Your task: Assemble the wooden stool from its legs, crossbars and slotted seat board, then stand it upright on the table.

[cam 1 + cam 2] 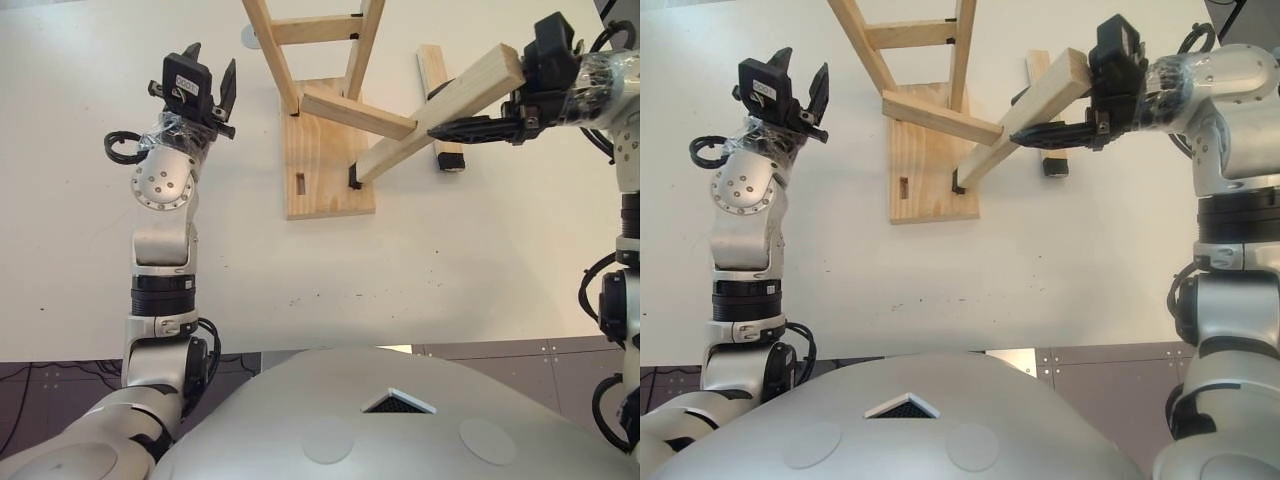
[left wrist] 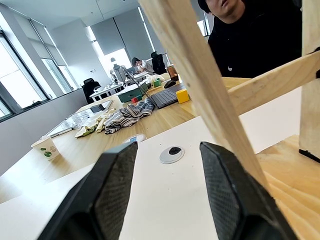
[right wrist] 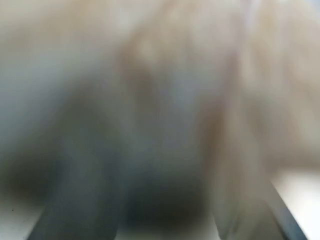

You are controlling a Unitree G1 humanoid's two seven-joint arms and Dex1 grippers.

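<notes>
gripping a squared wooden leg [image 1: 472, 90]: right end effector [image 1: 445, 122].

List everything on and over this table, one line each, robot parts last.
table: one, white, under everything.
seat board: one, pale wood, flat at the table's middle.
standing legs: two, pale wood, upright at the board's far end.
crossbars: two, pale wood; one joins the standing legs, the other is joined only to the tilted leg.
tilted leg: one, pale wood, lower end at the board's near right corner.
loose leg: one, pale wood with a black end, flat right of the board.
empty slot: one, near left of the board.
grommet: one, grey, far left of the legs.
left gripper: black, open, left of the board.
right gripper: black, holding the tilted leg.
</notes>
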